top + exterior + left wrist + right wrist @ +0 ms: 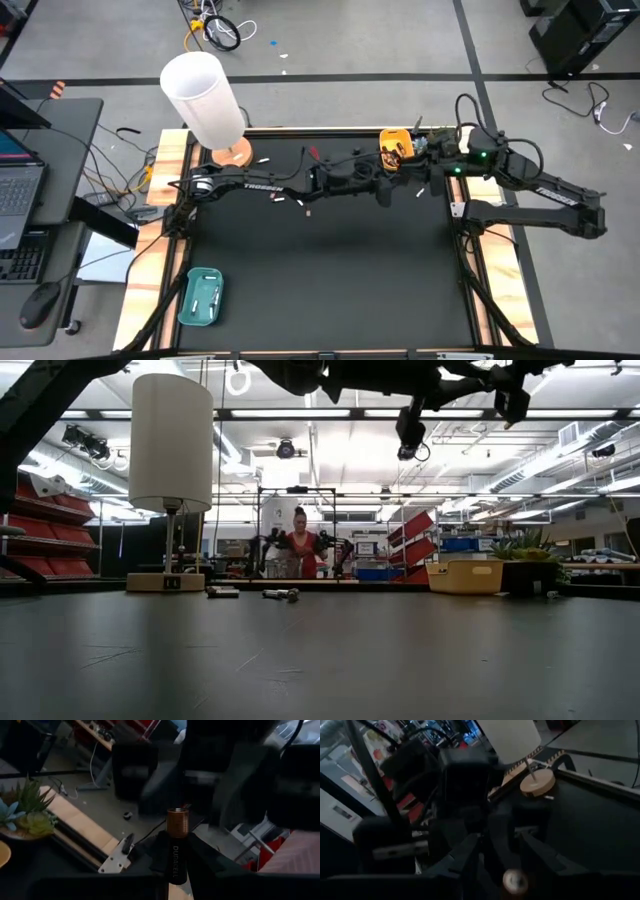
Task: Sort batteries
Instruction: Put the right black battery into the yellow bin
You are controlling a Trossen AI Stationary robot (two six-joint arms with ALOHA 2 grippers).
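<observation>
A black-and-copper battery [177, 845] is held up in the air by my left gripper [177, 870], which is shut on it above the table's far right [385, 188]. My right gripper [506, 870] faces it from the right [432, 165]. It is open, one finger on each side of the battery's round end [515, 880]. Whether they touch it, I cannot tell. Loose batteries [300, 203] lie on the black mat, two of them showing in the low view [282, 595]. The yellow tray [395, 145] stands at the far edge and the teal tray [200, 297] at the near left. My left gripper pinches the battery's black body [175, 862] between its two fingers. The fingers come level from the table's left and lie along the battery. The copper end [177, 820] sticks out past the fingertips toward my right gripper. The battery is level and lifted clear of the table.
A white-shaded lamp [205, 100] on a round wooden base stands at the far left corner. A potted plant [525, 550] sits beside the yellow tray [465, 575]. A desk with a laptop [20, 190] is left of the table. A person [300, 540] stands far behind.
</observation>
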